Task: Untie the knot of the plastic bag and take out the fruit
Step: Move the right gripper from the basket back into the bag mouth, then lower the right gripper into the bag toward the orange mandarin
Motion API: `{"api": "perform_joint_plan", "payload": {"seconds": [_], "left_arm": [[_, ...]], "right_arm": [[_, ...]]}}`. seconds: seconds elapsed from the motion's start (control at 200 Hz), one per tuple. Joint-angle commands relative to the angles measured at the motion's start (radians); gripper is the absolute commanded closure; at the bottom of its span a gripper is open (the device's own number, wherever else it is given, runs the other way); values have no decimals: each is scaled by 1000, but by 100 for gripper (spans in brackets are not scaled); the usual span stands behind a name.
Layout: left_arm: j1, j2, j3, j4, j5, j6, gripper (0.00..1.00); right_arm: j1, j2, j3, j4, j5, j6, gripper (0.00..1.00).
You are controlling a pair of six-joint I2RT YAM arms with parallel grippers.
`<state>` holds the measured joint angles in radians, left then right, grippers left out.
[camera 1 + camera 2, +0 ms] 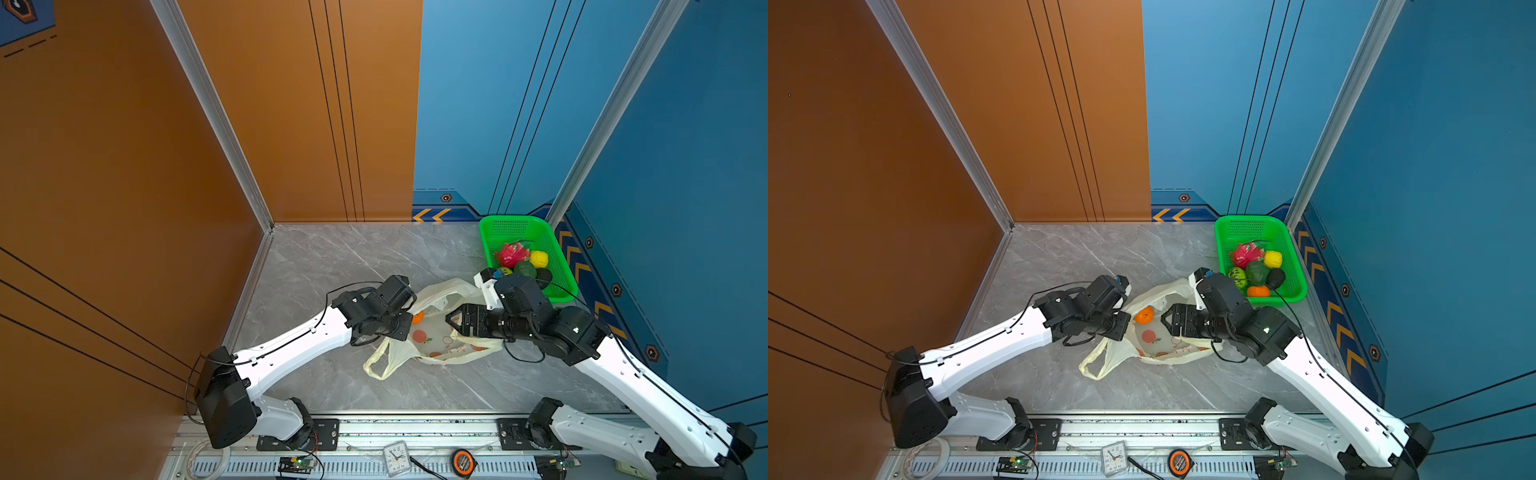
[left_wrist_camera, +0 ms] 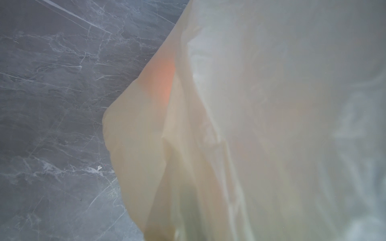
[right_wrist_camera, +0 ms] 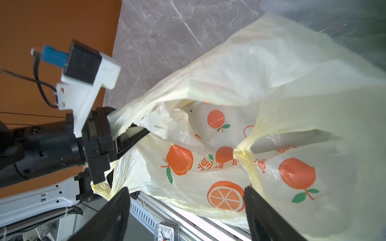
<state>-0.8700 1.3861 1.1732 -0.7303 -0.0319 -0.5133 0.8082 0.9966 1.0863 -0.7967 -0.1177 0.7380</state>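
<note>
A thin translucent cream-yellow plastic bag [image 1: 1163,347], printed with orange citrus fruits and orange Chinese characters too creased to be read, is laid on the grey marble-patterned table [image 1: 1079,266] between the arms, its mouth gaping. Its rim is pinched in the fully closed left gripper [image 3: 142,132]. The right gripper [image 3: 186,188] is spread wide before the bag, with nothing gripped. One small orange fruit [image 1: 1144,315] is seen inside the mouth. The remaining fruit pieces [image 1: 1256,272] are piled in the bright green perforated plastic basket [image 1: 1250,217]. Numerals are shown on a small white clock [image 1: 1113,457].
</note>
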Motion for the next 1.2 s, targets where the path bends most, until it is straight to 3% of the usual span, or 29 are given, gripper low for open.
{"api": "perform_joint_plan", "payload": {"seconds": [0.0,0.335,0.561,1.046,1.197], "left_arm": [[12,10,26,-24,32,15,100],[13,7,22,-24,41,-1,100],[14,14,24,-23,52,-7,100],[-13,14,22,-23,119,42,100],[-24,19,-5,-22,143,47,100]], "right_arm": [[85,23,-77,135,162,32,17],[183,139,-214,297,276,-37,20],[247,183,-299,356,295,5,21],[105,393,-251,453,62,120,20],[89,420,-230,474,93,211,18]]}}
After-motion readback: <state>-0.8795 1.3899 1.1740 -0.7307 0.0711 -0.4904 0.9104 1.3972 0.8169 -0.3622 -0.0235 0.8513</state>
